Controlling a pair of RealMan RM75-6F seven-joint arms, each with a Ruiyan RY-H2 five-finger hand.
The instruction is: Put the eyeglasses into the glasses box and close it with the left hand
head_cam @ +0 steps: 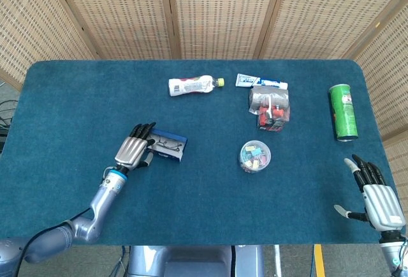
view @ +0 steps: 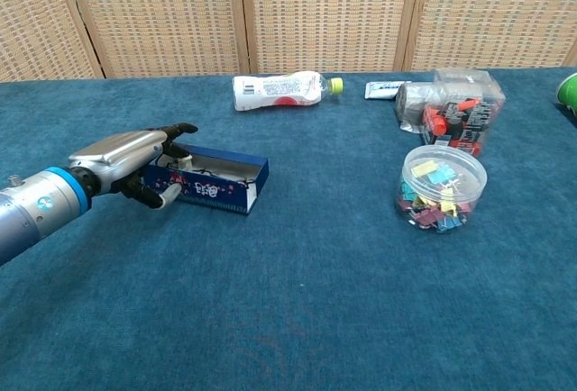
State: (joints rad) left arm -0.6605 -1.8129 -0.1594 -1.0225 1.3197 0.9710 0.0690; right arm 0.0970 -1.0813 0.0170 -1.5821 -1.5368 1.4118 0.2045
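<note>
Touching glasses box [view: 209, 185], left robot hand [view: 126, 162], seemingly

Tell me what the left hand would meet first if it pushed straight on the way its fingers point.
The left hand points up-right across the table and is already at the near end of the glasses box, so it would meet that box first. Whether the fingers already touch it is hard to tell, though the chest view suggests contact.

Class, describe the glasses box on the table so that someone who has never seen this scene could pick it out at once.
Start at the blue table and look at its left half, where the left robot hand reaches in. The glasses box lies at that hand's fingertips, well in front of the lying bottle. It alone is a long, dark blue, patterned box, with eyeglasses inside.
</note>
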